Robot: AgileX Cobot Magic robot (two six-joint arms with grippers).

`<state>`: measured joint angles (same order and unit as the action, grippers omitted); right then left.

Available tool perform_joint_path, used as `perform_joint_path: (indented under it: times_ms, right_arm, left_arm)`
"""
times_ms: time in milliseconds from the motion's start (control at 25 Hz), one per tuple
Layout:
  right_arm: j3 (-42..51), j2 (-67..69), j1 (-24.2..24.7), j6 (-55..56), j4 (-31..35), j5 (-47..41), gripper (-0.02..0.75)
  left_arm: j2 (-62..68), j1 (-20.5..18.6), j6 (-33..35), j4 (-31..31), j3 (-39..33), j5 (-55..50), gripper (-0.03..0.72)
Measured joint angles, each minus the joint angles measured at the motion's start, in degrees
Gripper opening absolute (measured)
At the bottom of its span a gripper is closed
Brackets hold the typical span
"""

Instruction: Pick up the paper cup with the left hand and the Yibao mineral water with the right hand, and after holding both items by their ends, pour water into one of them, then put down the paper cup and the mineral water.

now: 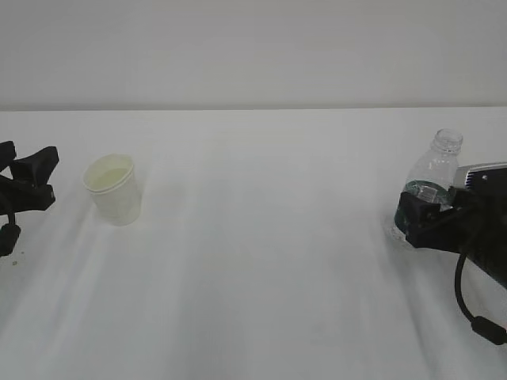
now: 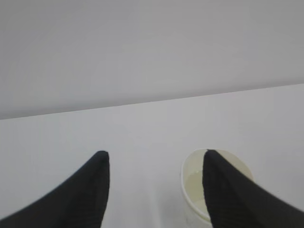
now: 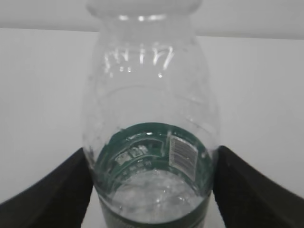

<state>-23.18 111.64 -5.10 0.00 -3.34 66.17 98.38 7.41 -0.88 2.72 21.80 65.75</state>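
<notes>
On the left of the outside view, the paper cup (image 1: 115,188) stands on the white table (image 1: 269,261), apart from the left gripper (image 1: 36,180). At the right, the Yibao mineral water (image 1: 432,178) stands by the right gripper (image 1: 418,214).

Low in the left wrist view, the fingers (image 2: 90,190) are spread, and the cup is behind the right one. It looks light and easy to squash, so hold its side softly.

Filling the right wrist view, the bottle sits between wide-apart fingers (image 3: 52,194). I cannot tell if they touch it. It looks smooth and slippery; grip the green label (image 3: 152,156).

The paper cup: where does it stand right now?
In the exterior view the paper cup stands upright on the white table's left side, just right of the open left end effector, far from the bottle.
</notes>
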Motion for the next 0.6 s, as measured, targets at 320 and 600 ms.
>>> perform_joint_path:
  times_ms: [320, 600]
  right_arm:
    - [3.9, -2.8, 0.0, 0.0, 0.0, 0.0, 0.579]
    - [5.3, -5.8, 0.0, 0.0, -0.1, 0.0, 0.579]
  left_arm:
    - [0.0, 0.0, 0.0, -0.1, 0.0, 0.0, 0.437]
    - [0.0, 0.0, 0.0, -0.1, 0.0, 0.0, 0.436]
